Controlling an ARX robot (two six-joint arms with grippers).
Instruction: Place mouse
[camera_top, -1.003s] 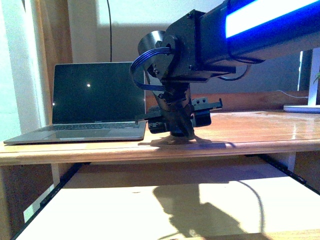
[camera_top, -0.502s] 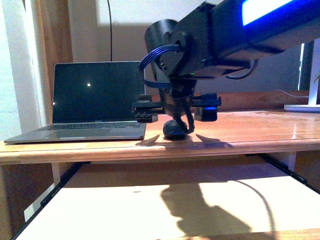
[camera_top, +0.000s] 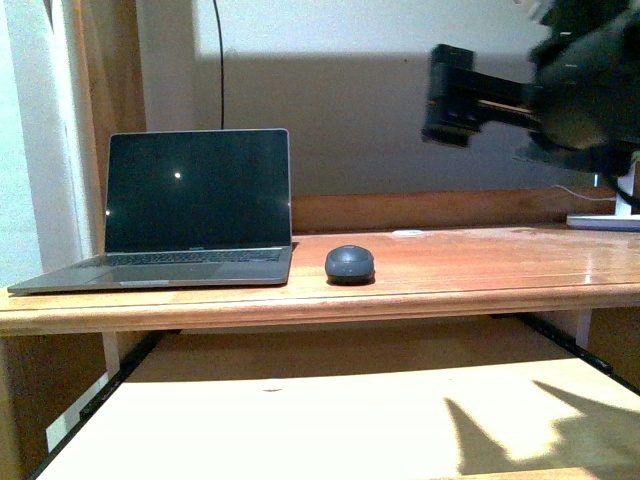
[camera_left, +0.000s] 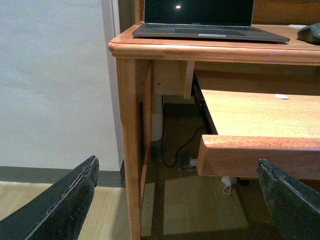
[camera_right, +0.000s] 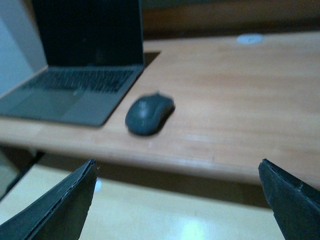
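Observation:
The dark grey mouse (camera_top: 350, 264) rests alone on the wooden desk top (camera_top: 480, 270), just right of the laptop (camera_top: 190, 205). The right wrist view shows the mouse (camera_right: 148, 114) lying free beside the laptop (camera_right: 80, 75). High at the upper right, well above the desk and away from the mouse, my right arm appears blurred, its gripper (camera_top: 450, 95) open. In its wrist view the right gripper (camera_right: 180, 200) holds nothing between its wide-apart fingers. My left gripper (camera_left: 180, 200) is open and empty, low beside the desk's leg (camera_left: 131, 150); the mouse (camera_left: 311, 33) shows at the frame's edge.
A pull-out wooden shelf (camera_top: 300, 420) sticks out below the desk top. A white lamp base (camera_top: 605, 217) stands at the desk's far right. A small white disc (camera_right: 249, 38) lies on the desk behind the mouse. Cables lie on the floor (camera_left: 182, 155) under the desk.
My right gripper let go of the mouse, lifted off it and swung up and to the right. The mouse stays on the desk beside the laptop.

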